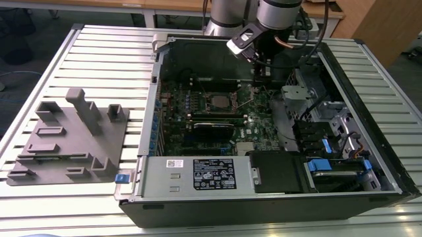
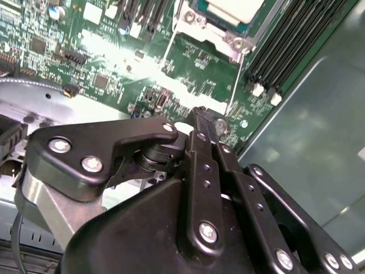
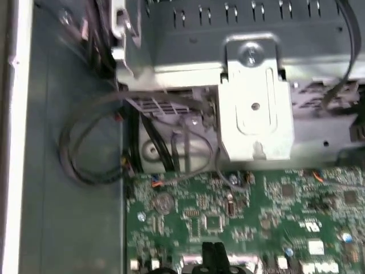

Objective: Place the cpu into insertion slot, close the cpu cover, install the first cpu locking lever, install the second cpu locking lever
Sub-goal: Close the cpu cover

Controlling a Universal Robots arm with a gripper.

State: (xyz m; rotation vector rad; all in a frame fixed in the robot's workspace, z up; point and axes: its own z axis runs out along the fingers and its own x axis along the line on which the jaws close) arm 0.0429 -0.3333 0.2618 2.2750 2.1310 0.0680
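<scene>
The cpu lies in the insertion slot on the green board inside the open computer case, its silver top showing through the window of the cpu cover, which lies flat over it. Two thin wire locking levers run out from the socket's corners. My gripper hangs over the board to the exterior view's right of the socket. Its black fingers are shut together with nothing seen between them. The tips stand next to the hooked end of one lever.
Black memory slots run beside the socket. A drive cage with blue tabs and a power supply fill the case's near side. Loose cables and a metal bracket sit past the board. A grey fixture tray lies on the slatted table.
</scene>
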